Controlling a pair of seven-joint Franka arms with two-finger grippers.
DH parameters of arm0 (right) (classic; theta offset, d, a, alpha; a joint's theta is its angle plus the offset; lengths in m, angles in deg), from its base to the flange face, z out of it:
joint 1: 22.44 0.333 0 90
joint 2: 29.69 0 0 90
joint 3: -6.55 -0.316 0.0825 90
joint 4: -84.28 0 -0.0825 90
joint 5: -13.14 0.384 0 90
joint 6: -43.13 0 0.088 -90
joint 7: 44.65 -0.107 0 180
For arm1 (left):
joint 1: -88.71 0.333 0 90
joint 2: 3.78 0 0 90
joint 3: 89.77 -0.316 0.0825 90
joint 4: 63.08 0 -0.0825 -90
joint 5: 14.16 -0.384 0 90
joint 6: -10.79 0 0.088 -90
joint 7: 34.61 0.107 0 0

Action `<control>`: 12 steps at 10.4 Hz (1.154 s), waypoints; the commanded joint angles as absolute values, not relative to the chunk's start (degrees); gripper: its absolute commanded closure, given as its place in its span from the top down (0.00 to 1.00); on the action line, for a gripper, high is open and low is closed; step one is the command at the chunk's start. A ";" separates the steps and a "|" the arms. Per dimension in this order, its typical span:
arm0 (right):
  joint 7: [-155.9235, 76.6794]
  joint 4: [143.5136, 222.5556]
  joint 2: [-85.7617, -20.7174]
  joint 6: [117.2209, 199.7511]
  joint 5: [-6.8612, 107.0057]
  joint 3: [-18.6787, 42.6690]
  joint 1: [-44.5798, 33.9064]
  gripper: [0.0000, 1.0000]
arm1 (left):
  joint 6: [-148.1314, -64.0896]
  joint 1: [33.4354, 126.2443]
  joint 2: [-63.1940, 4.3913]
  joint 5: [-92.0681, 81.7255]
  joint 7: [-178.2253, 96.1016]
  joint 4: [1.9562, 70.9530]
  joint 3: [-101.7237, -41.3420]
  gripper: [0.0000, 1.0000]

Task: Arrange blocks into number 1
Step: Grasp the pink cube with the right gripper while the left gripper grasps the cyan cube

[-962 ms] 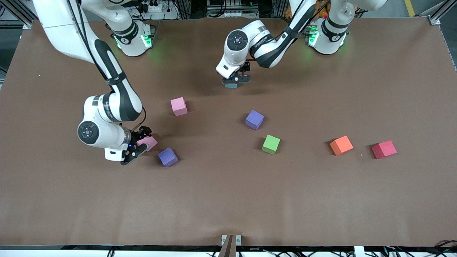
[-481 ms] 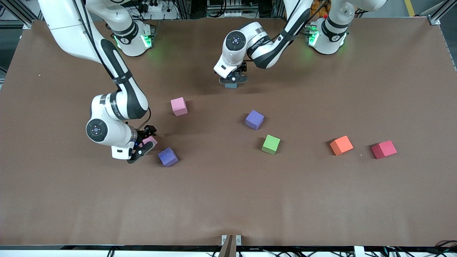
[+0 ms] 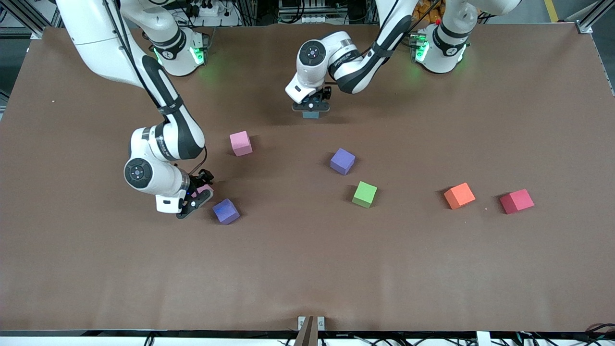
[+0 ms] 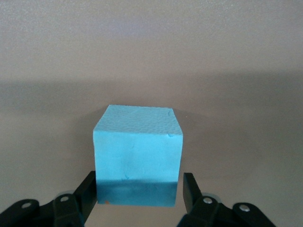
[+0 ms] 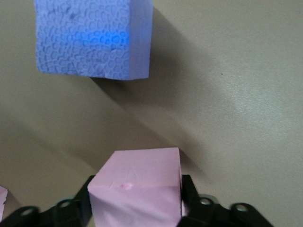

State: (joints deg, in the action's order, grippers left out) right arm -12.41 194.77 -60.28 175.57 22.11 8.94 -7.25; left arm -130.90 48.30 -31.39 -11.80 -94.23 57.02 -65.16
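Observation:
A light blue block point(image 3: 311, 114) point(image 4: 137, 151) rests on the table near the robots' bases, between the open fingers of my left gripper point(image 3: 311, 108) point(image 4: 140, 191). One finger point(image 4: 89, 189) touches it; a thin gap shows at the other. My right gripper point(image 3: 198, 195) point(image 5: 136, 201) is closing on a pink block point(image 3: 203, 188) point(image 5: 137, 184) low at the table, beside a purple block point(image 3: 226, 211) point(image 5: 90, 35). A second pink block point(image 3: 240, 143), a second purple block point(image 3: 342, 161) and a green block point(image 3: 364, 194) lie loose mid-table.
An orange cube point(image 3: 459, 195) and a red cube point(image 3: 516, 201) sit side by side toward the left arm's end of the table. The brown table top point(image 3: 307, 269) stretches bare toward the front camera.
Both grippers' jaws have narrowed round their blocks. The right gripper has shifted toward the purple block. The left gripper has come down slightly.

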 commanded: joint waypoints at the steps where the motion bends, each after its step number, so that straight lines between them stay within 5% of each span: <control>1: -11.78 195.11 -59.57 175.84 22.81 10.32 -7.58 0.55 | -131.59 48.37 -31.73 -13.72 -93.50 57.06 -65.25 0.76; 4: -12.04 195.46 -56.60 175.41 23.50 11.03 -8.02 0.55 | -132.12 48.55 -32.08 -13.90 -93.15 56.98 -65.51 0.70; 7: -25.41 198.61 -48.44 174.44 23.77 11.03 -7.15 0.56 | -132.12 48.37 -31.73 -14.43 -93.93 57.41 -65.51 0.11; 8: -32.54 200.36 -46.06 174.18 23.69 10.94 -6.01 0.56 | -131.95 48.20 -31.56 -14.43 -94.20 57.50 -65.25 0.03; 12: -50.95 205.29 -39.72 173.65 23.77 10.68 -2.93 0.56 | -131.25 48.02 -30.68 -14.51 -97.79 59.17 -61.57 0.03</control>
State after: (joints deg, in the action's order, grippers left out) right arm -45.61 201.50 -43.75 173.52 23.20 10.69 -3.72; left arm -131.19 48.15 -31.69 -13.09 -95.14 57.55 -62.97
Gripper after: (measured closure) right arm 0.374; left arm 0.458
